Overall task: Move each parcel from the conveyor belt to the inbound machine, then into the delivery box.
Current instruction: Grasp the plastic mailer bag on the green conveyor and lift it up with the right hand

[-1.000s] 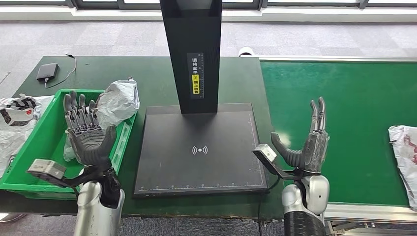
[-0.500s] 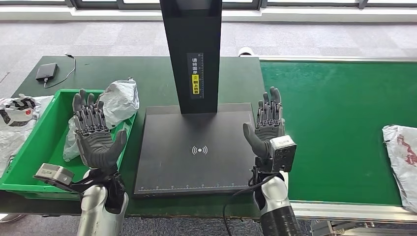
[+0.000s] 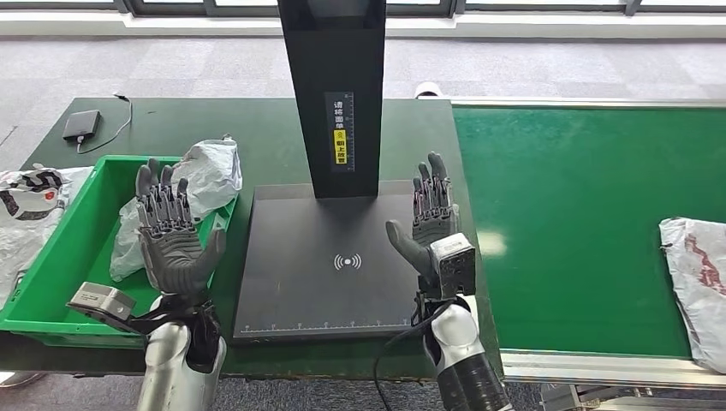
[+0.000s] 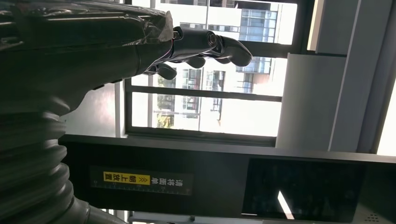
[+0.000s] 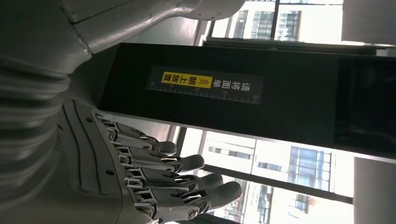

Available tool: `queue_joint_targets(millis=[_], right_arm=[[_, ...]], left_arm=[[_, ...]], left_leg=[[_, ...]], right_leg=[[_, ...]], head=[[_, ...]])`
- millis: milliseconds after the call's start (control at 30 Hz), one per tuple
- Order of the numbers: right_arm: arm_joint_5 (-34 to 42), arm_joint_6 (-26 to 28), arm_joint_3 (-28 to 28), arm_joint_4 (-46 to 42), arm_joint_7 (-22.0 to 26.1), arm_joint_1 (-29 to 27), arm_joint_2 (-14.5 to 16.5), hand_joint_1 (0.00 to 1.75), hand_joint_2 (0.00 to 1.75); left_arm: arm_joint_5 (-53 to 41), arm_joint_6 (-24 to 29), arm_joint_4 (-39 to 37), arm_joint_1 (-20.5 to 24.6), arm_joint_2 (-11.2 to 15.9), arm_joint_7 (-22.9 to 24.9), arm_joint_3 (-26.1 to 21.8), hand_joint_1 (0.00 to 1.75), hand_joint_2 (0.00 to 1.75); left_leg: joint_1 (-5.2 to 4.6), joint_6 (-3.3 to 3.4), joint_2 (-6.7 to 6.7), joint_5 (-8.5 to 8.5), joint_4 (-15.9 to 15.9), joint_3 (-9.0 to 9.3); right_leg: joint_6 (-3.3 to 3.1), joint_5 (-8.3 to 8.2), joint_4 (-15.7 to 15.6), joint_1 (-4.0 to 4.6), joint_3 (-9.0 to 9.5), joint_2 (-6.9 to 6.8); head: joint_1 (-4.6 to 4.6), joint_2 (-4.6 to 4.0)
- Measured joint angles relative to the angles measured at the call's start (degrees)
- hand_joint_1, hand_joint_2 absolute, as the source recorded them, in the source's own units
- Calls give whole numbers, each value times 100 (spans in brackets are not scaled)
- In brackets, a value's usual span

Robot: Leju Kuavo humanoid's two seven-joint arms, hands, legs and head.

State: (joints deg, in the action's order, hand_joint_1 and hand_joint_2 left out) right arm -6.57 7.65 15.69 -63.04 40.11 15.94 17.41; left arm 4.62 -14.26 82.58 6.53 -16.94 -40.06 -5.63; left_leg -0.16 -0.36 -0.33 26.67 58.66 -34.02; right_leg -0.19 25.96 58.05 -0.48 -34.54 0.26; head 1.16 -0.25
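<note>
Now we hold both hands spread and empty; the parcel (image 3: 695, 278) lies on the belt (image 3: 582, 214) far right, nearer our right hand (image 3: 431, 227) than our left hand (image 3: 174, 240).

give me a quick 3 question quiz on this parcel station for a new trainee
1. True or false: the right hand is holding a parcel.
2. Where does the crumpled grey parcel lie?
A. on the black scan plate
B. in the green bin, against its far right corner
C. on the green belt
3. Fill in: the parcel not yet picked up lies on the ______ at the right edge of the head view.

Key
1. False. Both the right hand and the left hand are raised, fingers apart, holding nothing.
2. B. It sits in the green bin; the scan plate is bare.
3. belt, meaning the green belt.
</note>
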Motion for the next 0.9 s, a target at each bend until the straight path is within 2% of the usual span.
queue_joint_targets(millis=[400,800,833,867,900], right_arm=[[-186,571,57,594,2,47,9,0,175],[-195,655,117,805,2,73,11,0,175],[-196,676,117,813,2,72,11,3,175],[-201,694,118,819,2,71,11,24,175],[-214,706,120,822,2,70,11,68,175]], left_arm=[[-69,-4,-353,26,2,0,1,0,175],[-80,0,-514,33,2,0,1,0,175],[-78,7,-522,33,2,0,1,14,175],[-77,14,-531,34,2,0,1,56,175],[-73,19,-537,35,2,0,1,99,175]], left_leg=[[-1,0,-1,0,0,-1],[-1,0,-1,0,0,0],[-1,0,-1,0,0,0],[-1,0,0,0,0,0],[-1,0,0,0,0,0]], right_leg=[[0,0,0,-1,0,-1],[0,0,0,-1,0,0],[0,0,0,-1,-1,0],[0,0,0,-1,-1,0],[0,0,0,-1,-1,0]], head=[[-1,-1],[-1,0],[0,-1],[0,-1],[0,-1]])
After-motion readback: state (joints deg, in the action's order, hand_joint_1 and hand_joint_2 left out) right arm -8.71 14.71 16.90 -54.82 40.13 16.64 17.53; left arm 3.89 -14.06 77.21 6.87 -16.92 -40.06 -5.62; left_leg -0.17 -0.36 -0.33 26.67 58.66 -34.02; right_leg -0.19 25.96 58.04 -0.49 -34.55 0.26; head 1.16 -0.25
